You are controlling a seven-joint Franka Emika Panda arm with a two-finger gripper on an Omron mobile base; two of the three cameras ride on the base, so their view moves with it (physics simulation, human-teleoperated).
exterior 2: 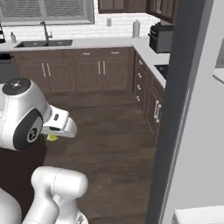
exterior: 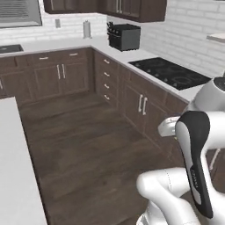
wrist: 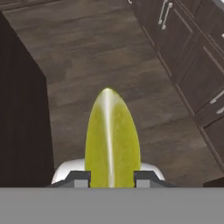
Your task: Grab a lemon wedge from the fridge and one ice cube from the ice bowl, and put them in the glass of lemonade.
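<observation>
Status: pincer [wrist: 112, 177] is clamped on the lemon wedge [wrist: 112, 140], jaws narrow, one finger pad on each flank of the wedge. Wedge stands point-up btw the tips, yellow-green w/ a pale centre stripe, held over the dark wood floor [wrist: 109, 57].

Progress, judged from these frames: wedge pickup done, wedge is out of the fridge [exterior 2: 192, 109] and in hand. Left to do: carry wedge to the glass of lemonade and drop it in, then fetch one ice cube from the ice bowl and add it too. So roughly the first third is complete; no delivery made yet.

View differences, near to far:
- Hand view: gives the grip itself and wedge shape; beyond it floor, w/ brown cabinet fronts [wrist: 192, 52] to the upper right.
- Right base view: wedge [exterior 2: 52, 137] shows as a small yellow spot under the hand, beside the arm's big joint. Tall grey fridge panel stands close on the right. Far back: sink [exterior 2: 43, 43] under the window.
- Left base view: arm only at lower right, grip hidden by the arm. Shows cooktop [exterior: 169, 72] set in the bench [exterior: 118, 52], and a black toaster [exterior: 124, 36] in the far corner.
</observation>
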